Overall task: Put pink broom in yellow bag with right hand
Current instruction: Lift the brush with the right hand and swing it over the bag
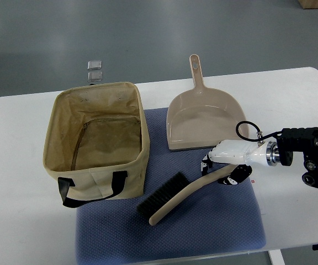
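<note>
A pinkish-beige hand broom (180, 194) with dark bristles lies on the blue mat (203, 232), bristles toward the lower left and handle curving up to the right. My right hand (225, 168) comes in from the right edge, its fingers curled around the upper end of the handle. The yellow fabric bag (95, 141) stands open and empty at the left, black straps on its near side. The left hand is out of view.
A matching pink dustpan (203, 118) lies just behind the right hand, handle pointing away. Two small clear items (95, 70) sit on the floor beyond the white table (291, 99).
</note>
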`<state>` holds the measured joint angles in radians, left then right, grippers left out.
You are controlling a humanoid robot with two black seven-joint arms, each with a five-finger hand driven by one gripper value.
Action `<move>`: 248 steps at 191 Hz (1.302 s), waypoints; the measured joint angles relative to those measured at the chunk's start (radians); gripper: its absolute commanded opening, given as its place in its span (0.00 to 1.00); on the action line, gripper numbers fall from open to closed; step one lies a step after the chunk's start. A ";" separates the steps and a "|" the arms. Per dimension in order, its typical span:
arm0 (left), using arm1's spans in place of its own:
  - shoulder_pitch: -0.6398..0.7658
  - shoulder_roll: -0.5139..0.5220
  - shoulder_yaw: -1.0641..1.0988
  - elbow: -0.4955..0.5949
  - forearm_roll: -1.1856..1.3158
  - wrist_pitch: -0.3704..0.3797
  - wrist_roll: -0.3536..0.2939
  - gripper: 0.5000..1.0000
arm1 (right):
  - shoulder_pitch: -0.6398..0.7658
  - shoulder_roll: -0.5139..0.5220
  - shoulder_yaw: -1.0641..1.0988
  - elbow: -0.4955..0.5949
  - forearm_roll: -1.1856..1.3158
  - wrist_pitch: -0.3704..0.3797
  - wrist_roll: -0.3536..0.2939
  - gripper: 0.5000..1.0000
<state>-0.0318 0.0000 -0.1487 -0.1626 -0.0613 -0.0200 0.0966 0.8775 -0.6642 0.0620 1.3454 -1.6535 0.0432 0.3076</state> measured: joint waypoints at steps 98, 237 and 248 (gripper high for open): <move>0.000 0.000 0.000 0.000 0.000 0.000 0.000 1.00 | 0.009 -0.022 0.005 0.007 0.012 -0.003 0.045 0.00; 0.000 0.000 0.000 0.000 0.000 0.000 0.000 1.00 | 0.059 -0.168 0.156 0.050 0.164 0.043 0.130 0.00; 0.000 0.000 0.000 0.000 0.000 0.000 0.000 1.00 | 0.065 -0.177 0.177 0.050 0.178 0.062 0.133 0.00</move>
<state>-0.0320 0.0000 -0.1487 -0.1626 -0.0613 -0.0199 0.0966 0.9421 -0.8412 0.2390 1.3952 -1.4753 0.1053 0.4403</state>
